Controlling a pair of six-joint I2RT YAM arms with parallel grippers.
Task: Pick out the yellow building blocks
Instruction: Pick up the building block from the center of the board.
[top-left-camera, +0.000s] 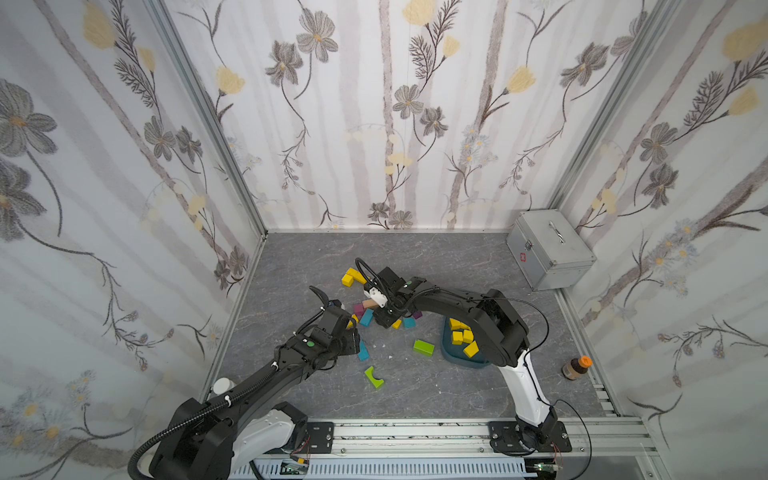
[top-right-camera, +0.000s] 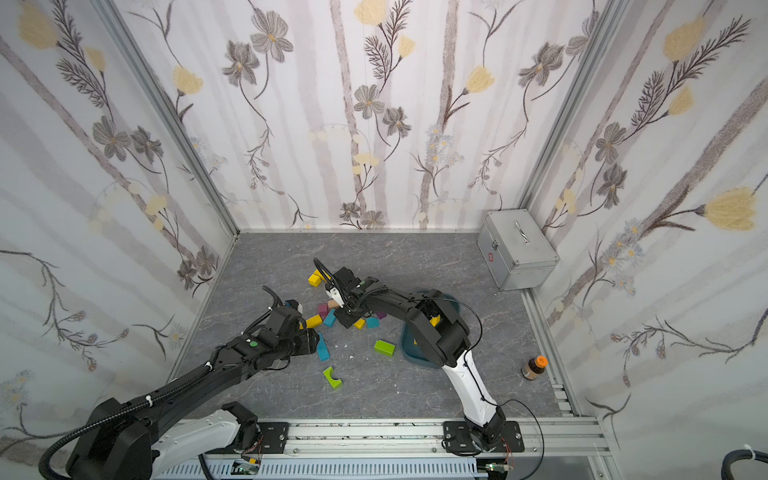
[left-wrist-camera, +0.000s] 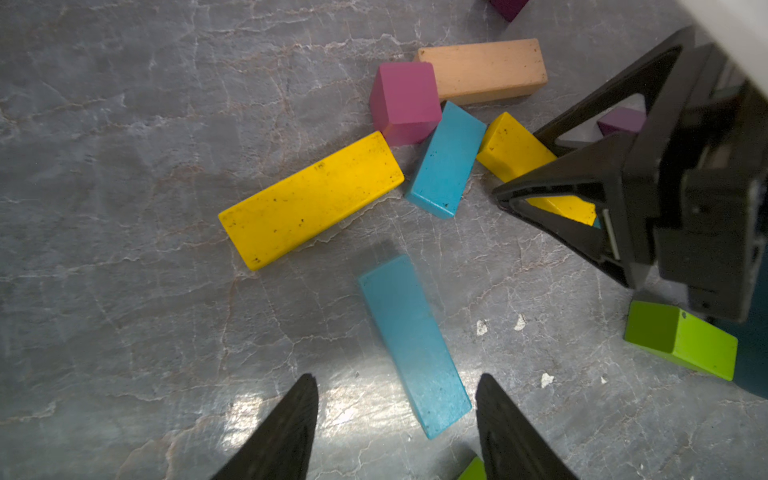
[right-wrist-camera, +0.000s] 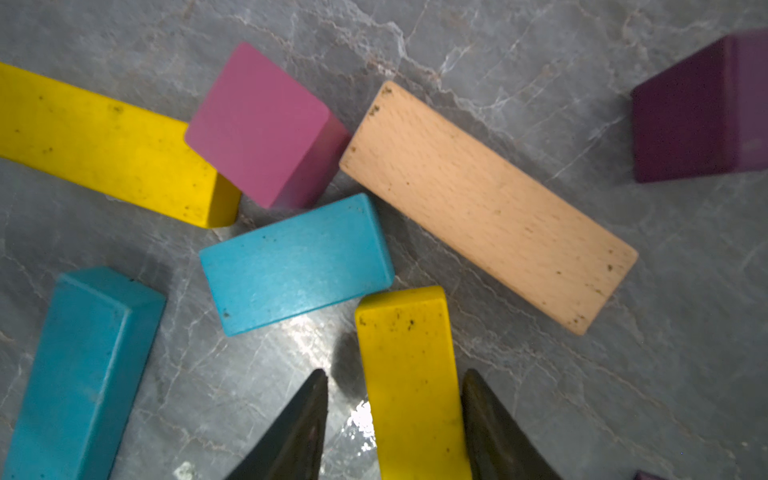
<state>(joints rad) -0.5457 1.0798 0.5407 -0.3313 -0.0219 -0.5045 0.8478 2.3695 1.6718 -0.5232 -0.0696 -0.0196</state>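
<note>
Yellow blocks (top-left-camera: 459, 336) are sitting in the tray (top-left-camera: 446, 353) by the right arm, but some are lying loose on the worktop (top-left-camera: 415, 257). A short bar (right-wrist-camera: 409, 353) is lying flat between the fingers of the right hand (right-wrist-camera: 395, 372). That hand is standing narrow around it. One finger is touching its side and the other is showing a small gap, so it is not squeezing yet. A long bar (left-wrist-camera: 311, 199) is lying near the left hand (left-wrist-camera: 397, 376), which is hanging fairly wide above the blocks and holding nothing. A back pair (top-left-camera: 351, 276) of yellow ones is sitting farther away.

The short bar's end is touching a blue block (right-wrist-camera: 297, 264), and the peach bar (right-wrist-camera: 486, 208) is lying just beside it. I am thinking the fingers may be gripping too near one end, so the bar could tip and slip out. It could also drag the blue block along. The two arms are working close together and might bump.

The worktop is looking like grey stone, shiny in spots. Flowery walls (top-left-camera: 374, 104) are standing round it, with a metal box (top-left-camera: 548, 249) and a bottle (top-left-camera: 577, 368) off to the side.
</note>
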